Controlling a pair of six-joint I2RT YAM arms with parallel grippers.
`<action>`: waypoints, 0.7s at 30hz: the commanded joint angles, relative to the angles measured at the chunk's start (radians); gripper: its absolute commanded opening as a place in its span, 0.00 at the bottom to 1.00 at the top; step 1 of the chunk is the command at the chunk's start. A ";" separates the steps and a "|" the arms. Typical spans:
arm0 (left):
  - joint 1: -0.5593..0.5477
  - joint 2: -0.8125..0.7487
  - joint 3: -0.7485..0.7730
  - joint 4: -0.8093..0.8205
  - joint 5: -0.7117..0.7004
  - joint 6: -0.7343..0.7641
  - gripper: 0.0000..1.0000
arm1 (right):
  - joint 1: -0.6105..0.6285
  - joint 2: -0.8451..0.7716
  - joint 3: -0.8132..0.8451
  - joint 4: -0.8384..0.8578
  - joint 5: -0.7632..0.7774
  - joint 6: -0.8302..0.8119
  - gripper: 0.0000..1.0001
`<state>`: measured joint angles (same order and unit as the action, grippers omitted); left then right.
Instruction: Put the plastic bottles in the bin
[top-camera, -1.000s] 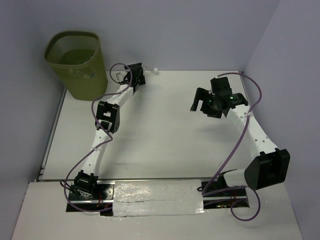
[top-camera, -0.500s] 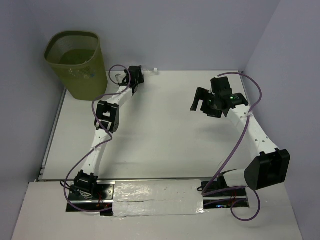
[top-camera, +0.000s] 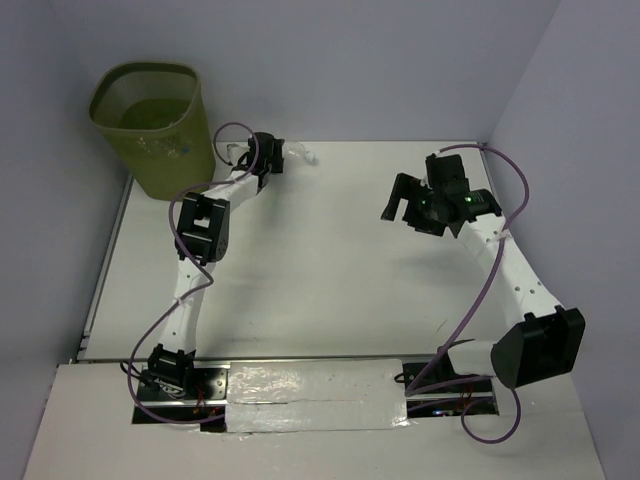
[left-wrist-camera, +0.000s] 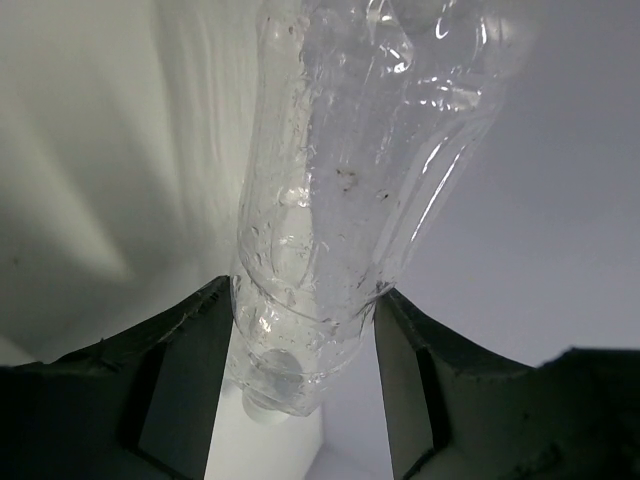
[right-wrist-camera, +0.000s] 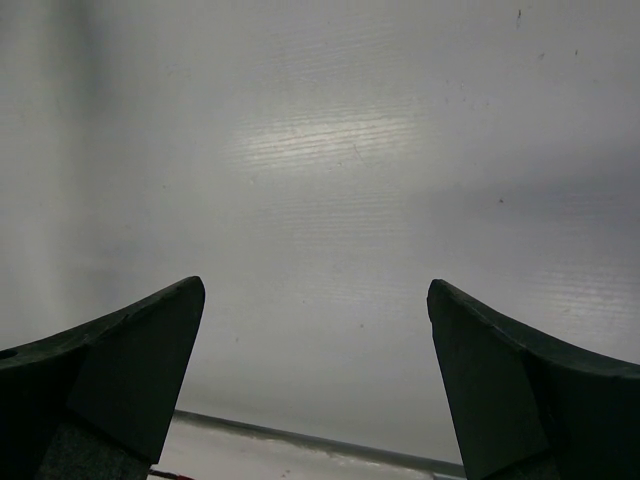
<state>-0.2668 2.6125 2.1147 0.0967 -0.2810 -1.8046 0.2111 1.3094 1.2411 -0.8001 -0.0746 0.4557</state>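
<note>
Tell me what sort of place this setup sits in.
Most likely a robotics lab test cell, not a home or factory floor. A white table is boxed in by plain grey-blue walls, and the left arm and right arm are bolted at its taped near edge.

Left arm (top-camera: 188, 290) and right arm (top-camera: 517, 270) had white links and black joint housings — purple cables (top-camera: 479, 287) looped alongside; the right gripper (right-wrist-camera: 315, 300) had dark wedge-shaped fingers (right-wrist-camera: 120, 365)

Left gripper (left-wrist-camera: 305, 300) now tight around bottle (left-wrist-camera: 340, 150)
</note>
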 joint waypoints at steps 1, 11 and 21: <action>-0.023 -0.109 -0.027 0.006 0.063 0.143 0.45 | -0.007 -0.079 -0.012 0.033 -0.036 0.026 1.00; -0.150 -0.422 -0.150 -0.089 0.195 0.433 0.43 | -0.007 -0.216 0.009 -0.008 0.114 0.028 1.00; -0.166 -0.741 -0.027 -0.416 0.248 1.089 0.45 | -0.007 -0.349 -0.011 0.002 0.268 0.080 1.00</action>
<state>-0.4534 1.9717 2.0125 -0.2188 -0.0143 -1.0119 0.2085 0.9852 1.2228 -0.8131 0.1364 0.5045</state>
